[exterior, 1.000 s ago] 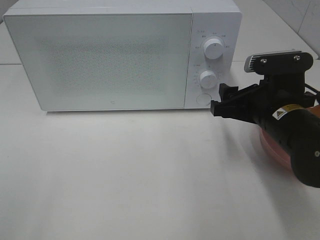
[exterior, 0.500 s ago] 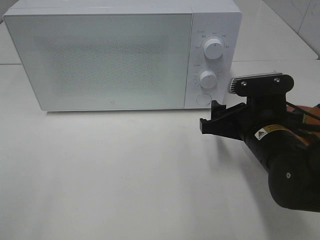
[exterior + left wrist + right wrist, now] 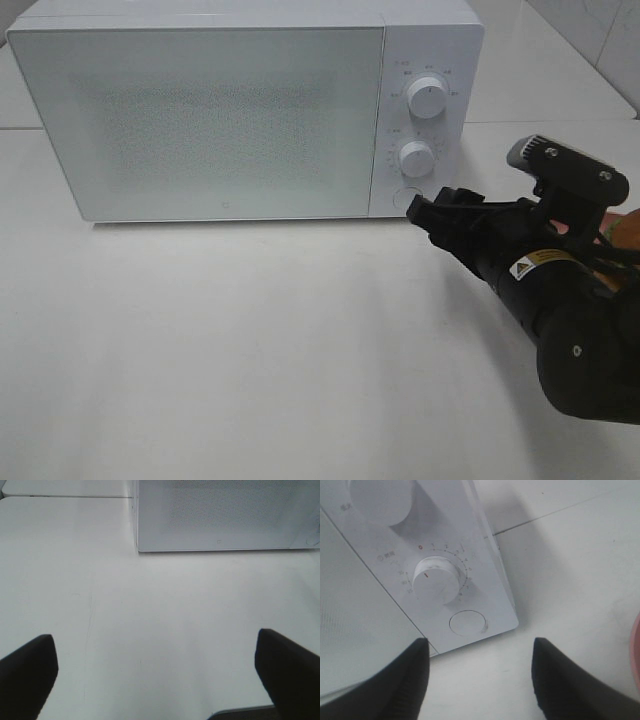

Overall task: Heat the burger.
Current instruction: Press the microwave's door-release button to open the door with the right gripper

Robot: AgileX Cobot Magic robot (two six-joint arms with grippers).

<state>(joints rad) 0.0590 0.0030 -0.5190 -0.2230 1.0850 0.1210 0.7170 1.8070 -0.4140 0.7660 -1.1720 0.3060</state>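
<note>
Burger (image 3: 624,228), a brown sliver behind the right arm, well behind the empty, half-spread right pincer (image 3: 424,206).

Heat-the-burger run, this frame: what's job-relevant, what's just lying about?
In the job:
- microwave
- its round button and lower dial
- right gripper, jaws apart, facing that button
- pink plate, edge only; a sliver of burger in view

Just about:
- left gripper, open over the table
</note>
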